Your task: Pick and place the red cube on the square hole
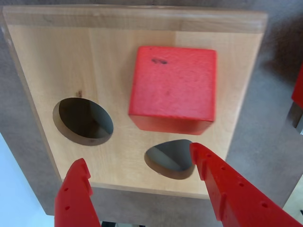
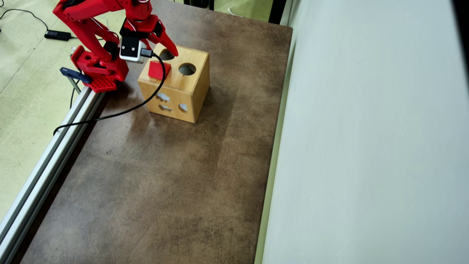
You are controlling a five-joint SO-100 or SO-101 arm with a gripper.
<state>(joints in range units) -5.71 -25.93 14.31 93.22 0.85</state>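
The red cube rests on top of the light wooden box, standing proud of the surface and slightly tilted. The square hole is hidden; only a round cutout and a heart-like cutout show in the top. My gripper hangs above the box's edge near the two cutouts, apart from the cube. It is open with nothing between its red fingers.
The box stands at the far left of a brown table, beside the arm's base. A metal rail runs along the left edge, a pale wall along the right. A black cable trails off the wrist camera.
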